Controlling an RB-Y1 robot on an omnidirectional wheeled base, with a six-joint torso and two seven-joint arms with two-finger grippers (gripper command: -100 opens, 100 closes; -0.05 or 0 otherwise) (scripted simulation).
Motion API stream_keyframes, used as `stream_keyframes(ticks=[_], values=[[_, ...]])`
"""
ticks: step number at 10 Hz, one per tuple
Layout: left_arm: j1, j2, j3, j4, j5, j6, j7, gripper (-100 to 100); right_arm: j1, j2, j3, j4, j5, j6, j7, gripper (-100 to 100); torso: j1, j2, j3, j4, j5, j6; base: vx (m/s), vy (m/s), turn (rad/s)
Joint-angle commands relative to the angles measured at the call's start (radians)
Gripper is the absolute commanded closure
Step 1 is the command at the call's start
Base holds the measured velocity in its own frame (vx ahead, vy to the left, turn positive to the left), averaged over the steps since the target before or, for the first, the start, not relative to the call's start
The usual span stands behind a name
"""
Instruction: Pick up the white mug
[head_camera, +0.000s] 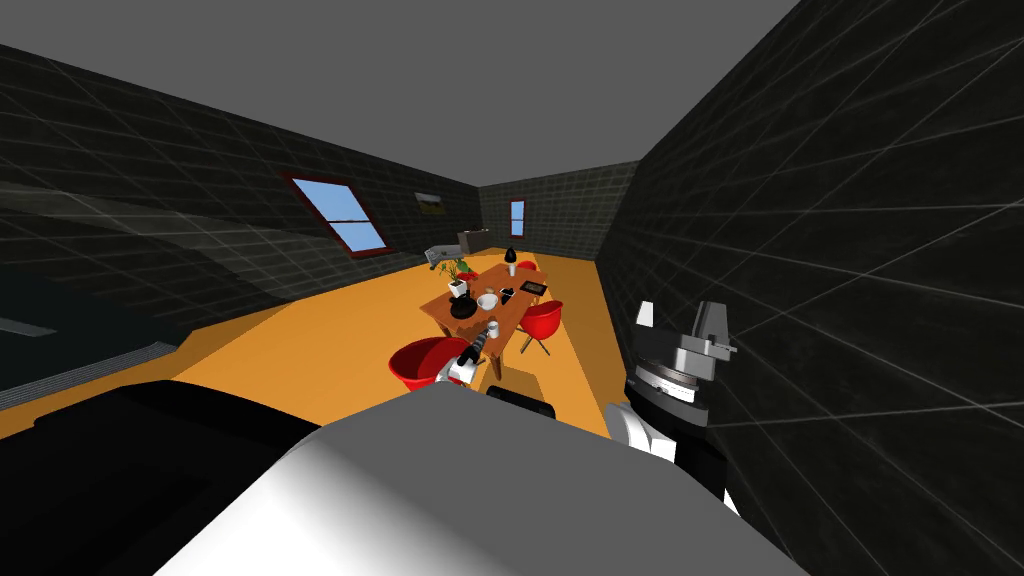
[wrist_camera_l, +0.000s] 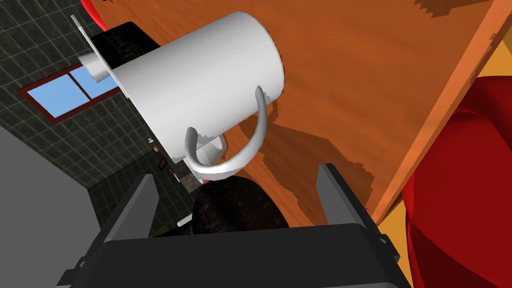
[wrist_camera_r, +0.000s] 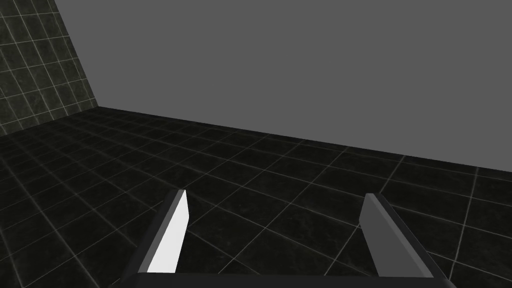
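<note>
The white mug (wrist_camera_l: 200, 95) stands on its base on the brown wooden table (wrist_camera_l: 360, 75), close to the table's near edge, and casts a shadow on the wood. Its handle is turned towards the left jaws. These are released: the two fingers (wrist_camera_l: 340, 200) stand wide apart, and the loop of the handle lies about level with their tips, in the gap between them and touching neither. Nothing is grasped. Low between the fingers sits a dark rounded shape (wrist_camera_l: 235, 210); I cannot tell what it is. Behind the mug lies a flat black thing (wrist_camera_l: 125, 42) with faint writing on it. Beside the table's edge is a red chair (wrist_camera_l: 465, 200).

From the head view, the left arm (head_camera: 472, 358) reaches out to the table, and the mug shows small just beyond its end, at the near end of the table. Further along the table stand a white bowl (head_camera: 487, 301), a black vessel (head_camera: 462, 308), a plant in a white pot (head_camera: 458, 280) and a dark flat tablet (head_camera: 533, 287). A second red chair (head_camera: 543, 318) stands at the table's right side. The floor (head_camera: 330, 340) is orange.

The right arm (head_camera: 690, 345) is held up at my right, next to the dark tiled wall (head_camera: 850, 250), well apart from the table. The right jaws are released too, with the fingers (wrist_camera_r: 172, 235) spread and nothing between them
</note>
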Motion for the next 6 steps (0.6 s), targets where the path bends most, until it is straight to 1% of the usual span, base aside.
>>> stream_keyframes(ticks=[1,2,3,4,6], values=[[-0.032,-0.013,-0.004,0.046,-0.012,-0.013,-0.005,-100,0.000,0.000,0.000,0.000,0.000,0.000,0.000,0,0.000,0.000,0.000,0.000,0.000,0.000,0.001,0.027,0.118],[-0.067,-0.034,-0.016,0.073,-0.031,-0.022,-0.010,-100,0.000,0.000,0.000,0.000,0.000,0.000,0.000,0,-0.001,0.000,0.000,0.000,0.000,0.000,-0.003,0.037,0.226],[-0.080,-0.034,-0.016,0.098,-0.031,-0.022,-0.010,-100,0.000,0.000,0.000,0.000,0.000,0.000,0.000,0,0.000,0.000,0.000,0.000,0.000,0.000,0.000,0.027,0.136],[-0.119,-0.055,-0.028,0.126,-0.050,-0.030,-0.015,-100,0.000,0.000,0.000,0.000,0.000,0.000,0.000,0,0.000,0.000,0.000,0.000,0.000,0.000,0.003,0.038,0.330],[-0.214,-0.096,-0.051,0.246,-0.088,-0.048,-0.024,-100,0.000,0.000,0.000,0.000,0.000,0.000,0.000,0,0.001,0.000,0.000,0.000,0.000,0.000,0.006,0.049,0.375]])
